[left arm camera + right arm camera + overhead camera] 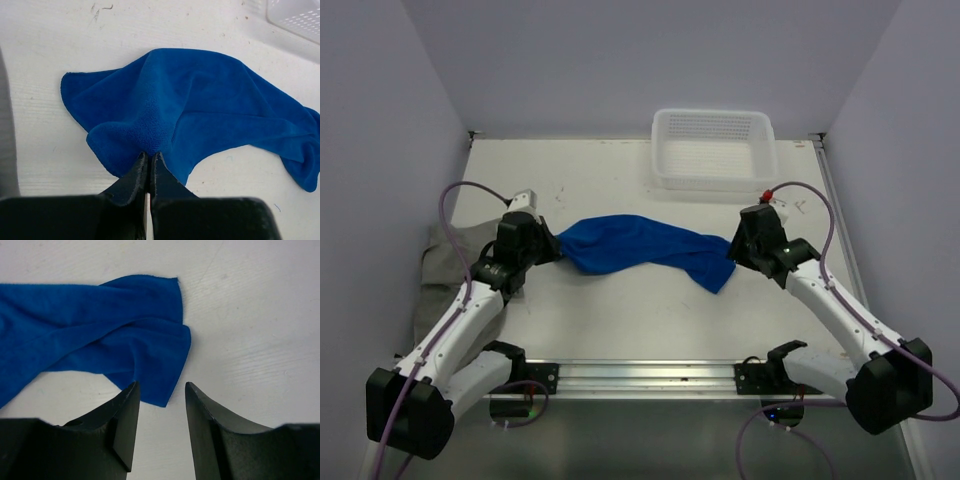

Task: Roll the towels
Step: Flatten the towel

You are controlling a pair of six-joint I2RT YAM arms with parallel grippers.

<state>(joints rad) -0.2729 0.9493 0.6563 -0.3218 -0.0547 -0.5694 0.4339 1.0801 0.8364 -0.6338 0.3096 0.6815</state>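
From above, we see the blue towel stretched left to right across the middle of the white surface, bunched rather than rolled. The left tool meets its left end, and the right tool sits at its right end. The grey towel lies crumpled at the left edge of the surface, partly under the left arm. A white basket stands at the far side, right of centre, apart from both towels.

In the left wrist view, we find the left tool clenched on a pinch of the blue towel, the cloth fanning away from its tips.

In the right wrist view, the right tool is released, its jaws apart. A corner of the blue towel lies flat on the surface at their mouth, ungripped.
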